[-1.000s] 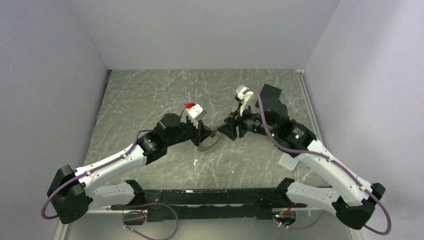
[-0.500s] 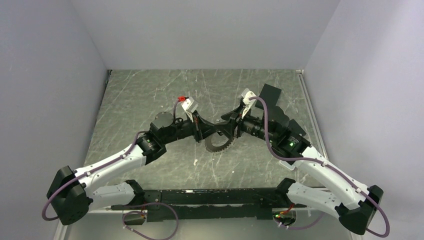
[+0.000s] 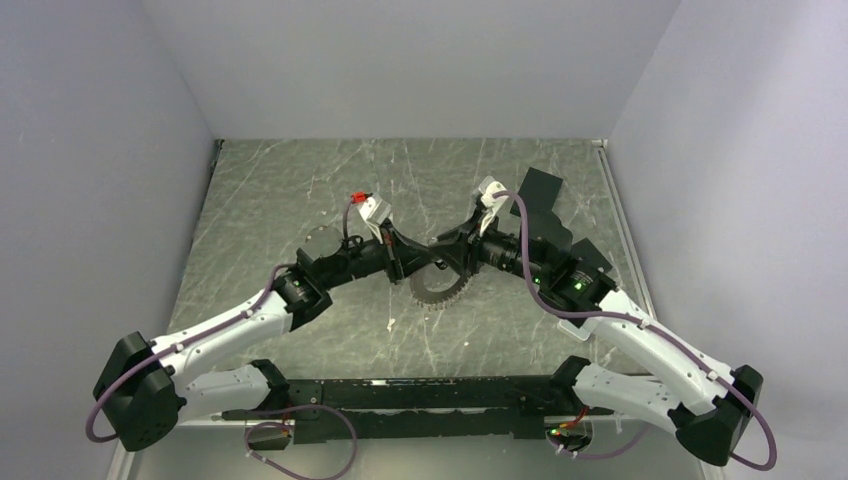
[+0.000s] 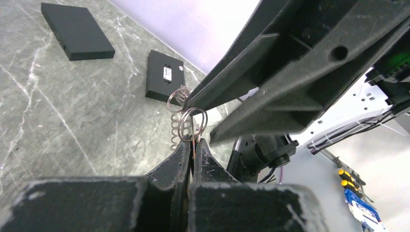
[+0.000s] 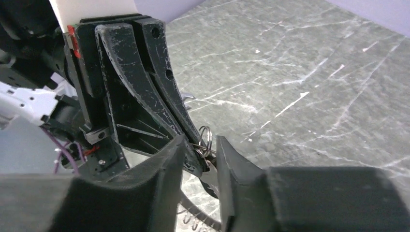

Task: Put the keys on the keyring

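Top external view, read left to right. I count two arms, meeting tip to tip over the grey marbled tabletop (image 3: pixel 300 190).

One small white scrap (image 3: pixel 392 322) lies on the table near the left arm; I cannot make out what it is.

Left gripper (image 3: pixel 408 262): jaws pressed together. In the left wrist view its fingers (image 4: pixel 180 162) pinch a thin metal edge. From above I read that edge as the rim of the flat, silver-grey, toothed metal keyring (image 3: pixel 438 292).

I count one keyring. It hangs just below and between the two grippers, and they hide its upper arc. I cannot tell whether its low edge touches the table.

Small wire split rings (image 4: pixel 192 124) stand just above the left fingertips. I count two clearly; a coil-like shape beside them is too faint to count. How they join the keyring is hidden.

Right gripper (image 3: pixel 452 262): jaws partly apart, straddling the left fingertips and the wire split rings, with nothing clamped that I can see.

Two flat black rectangular boxes (image 4: pixel 77 31) lie on the far table, well apart from the grippers. From above, the right arm covers much of them.
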Robot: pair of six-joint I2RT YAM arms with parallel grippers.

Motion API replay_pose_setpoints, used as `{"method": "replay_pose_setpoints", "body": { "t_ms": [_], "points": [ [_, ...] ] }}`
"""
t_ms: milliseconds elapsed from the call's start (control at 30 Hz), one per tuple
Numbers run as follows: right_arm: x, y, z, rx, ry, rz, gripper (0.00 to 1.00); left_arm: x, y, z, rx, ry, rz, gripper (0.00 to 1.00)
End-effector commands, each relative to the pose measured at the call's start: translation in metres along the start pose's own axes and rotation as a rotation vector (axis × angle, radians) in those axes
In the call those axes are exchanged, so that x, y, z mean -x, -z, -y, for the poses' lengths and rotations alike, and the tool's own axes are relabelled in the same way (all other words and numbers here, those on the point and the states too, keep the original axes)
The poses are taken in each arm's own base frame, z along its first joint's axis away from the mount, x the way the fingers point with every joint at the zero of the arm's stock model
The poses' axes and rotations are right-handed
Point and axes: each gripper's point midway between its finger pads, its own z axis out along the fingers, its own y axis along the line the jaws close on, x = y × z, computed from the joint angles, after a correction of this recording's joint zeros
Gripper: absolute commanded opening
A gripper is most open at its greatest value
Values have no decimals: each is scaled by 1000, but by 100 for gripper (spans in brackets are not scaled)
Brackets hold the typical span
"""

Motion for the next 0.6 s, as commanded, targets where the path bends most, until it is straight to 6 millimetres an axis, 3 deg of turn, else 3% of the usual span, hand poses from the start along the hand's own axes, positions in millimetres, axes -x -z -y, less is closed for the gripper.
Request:
{"method": "replay_pose_setpoints", "body": {
  "t_ms": [0, 100, 333, 567],
  "points": [
    [32, 5, -3, -8, 2, 80, 18, 25, 5, 17, -67, -25, 92, 0],
    [30, 4, -8, 20, 8, 73, 0, 25, 5, 14, -59, -18, 99, 0],
    [11, -4, -19, 110, 19, 3, 0, 23, -3, 10, -65, -7, 94, 0],
    [11, -8, -27, 160, 6, -19, 0, 13, -8, -3, -26, -10, 56, 0]
  ]
}}
